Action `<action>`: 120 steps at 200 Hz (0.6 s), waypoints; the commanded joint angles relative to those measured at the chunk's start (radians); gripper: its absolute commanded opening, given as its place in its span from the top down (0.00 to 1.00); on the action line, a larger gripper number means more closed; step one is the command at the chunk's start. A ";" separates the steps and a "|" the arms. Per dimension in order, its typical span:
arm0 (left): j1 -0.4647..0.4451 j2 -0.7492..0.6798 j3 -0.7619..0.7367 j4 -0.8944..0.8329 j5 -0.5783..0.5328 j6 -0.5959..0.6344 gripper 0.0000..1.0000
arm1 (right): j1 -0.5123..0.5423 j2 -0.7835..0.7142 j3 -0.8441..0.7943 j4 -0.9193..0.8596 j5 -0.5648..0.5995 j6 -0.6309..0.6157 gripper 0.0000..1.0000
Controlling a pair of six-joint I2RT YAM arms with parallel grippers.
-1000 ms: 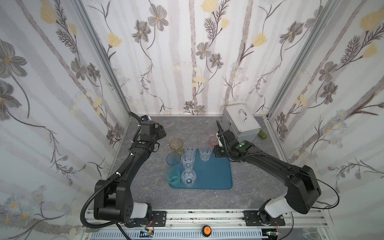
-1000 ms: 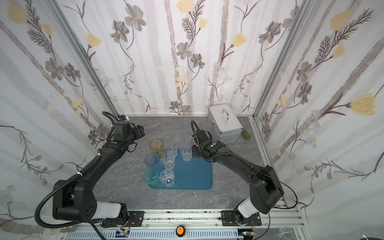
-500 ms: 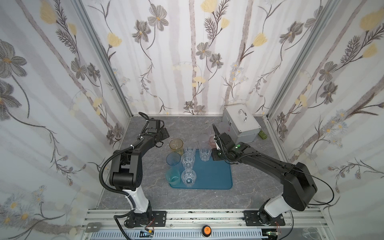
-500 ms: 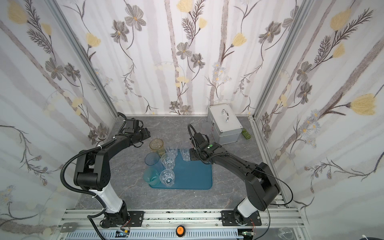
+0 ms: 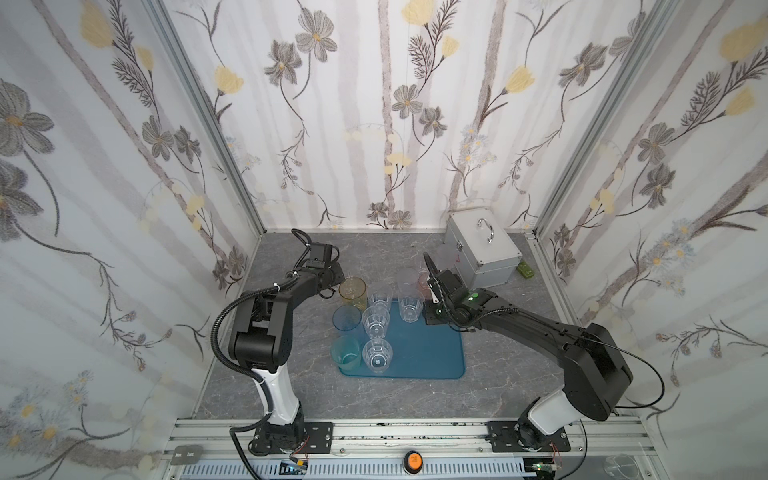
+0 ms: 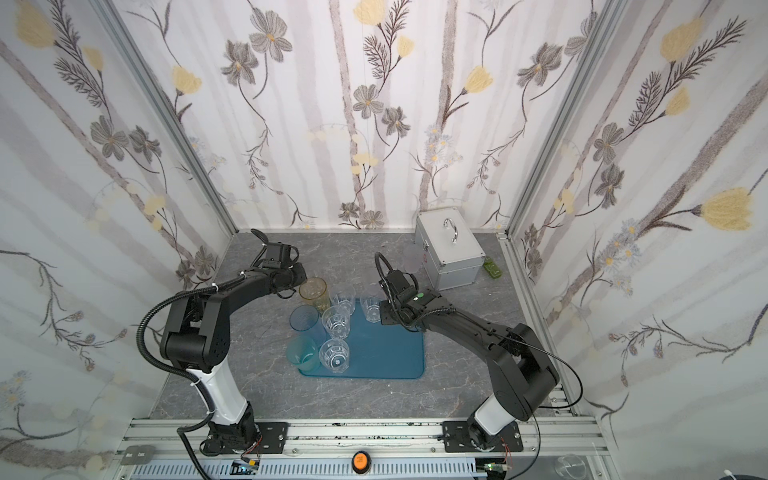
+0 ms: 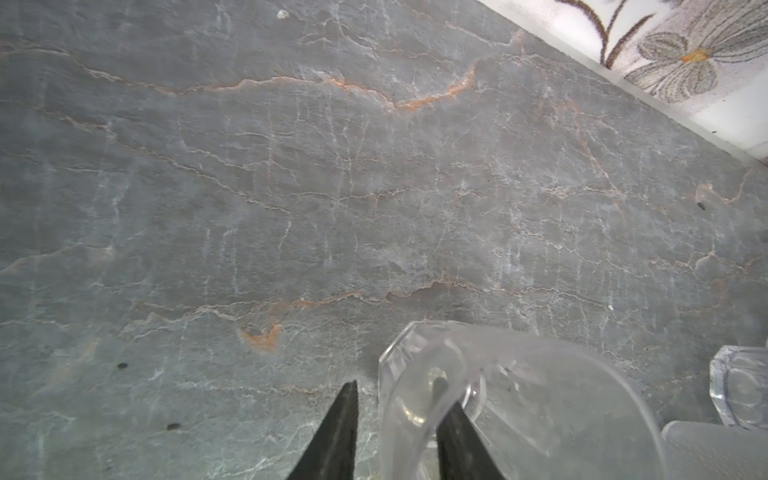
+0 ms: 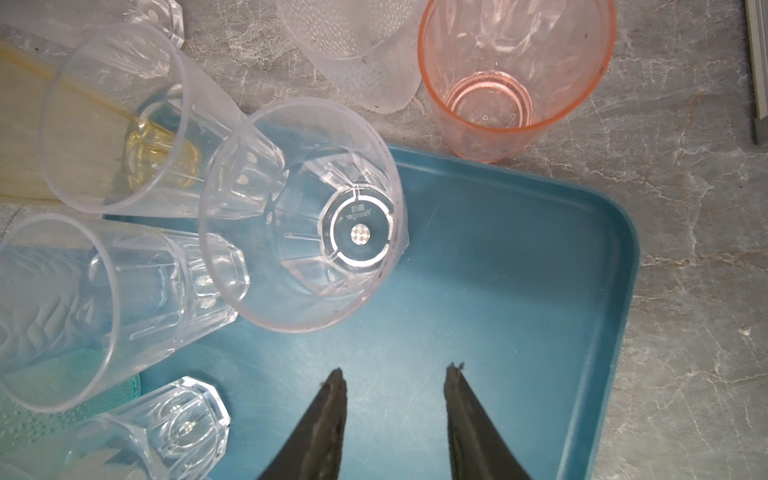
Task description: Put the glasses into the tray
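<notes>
Two end effectors at a tray crowded on one side

Several clear glasses stand along the tray's left part in both top views, a teal glass and a blue glass at its left edge, an amber glass near its far left corner; a frosted glass and a pink glass stand on the tabletop just past the rim; the left end effector, just beside the amber glass, straddles the wall of a clear glass with a narrow gap, one jaw inside, whether pinching I cannot tell; the right end effector hovers over bare tray, jaws moderately apart, holding nothing.
</notes>
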 commanded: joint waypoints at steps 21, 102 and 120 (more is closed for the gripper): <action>0.001 -0.017 -0.002 0.005 -0.040 -0.009 0.81 | 0.004 -0.007 -0.030 0.065 -0.002 0.014 0.60; 0.002 -0.034 0.003 0.005 -0.026 -0.007 0.99 | 0.004 0.081 -0.021 0.152 -0.005 0.035 0.60; 0.004 -0.050 -0.003 0.005 -0.031 -0.009 1.00 | 0.004 0.109 0.000 0.163 -0.013 0.039 0.60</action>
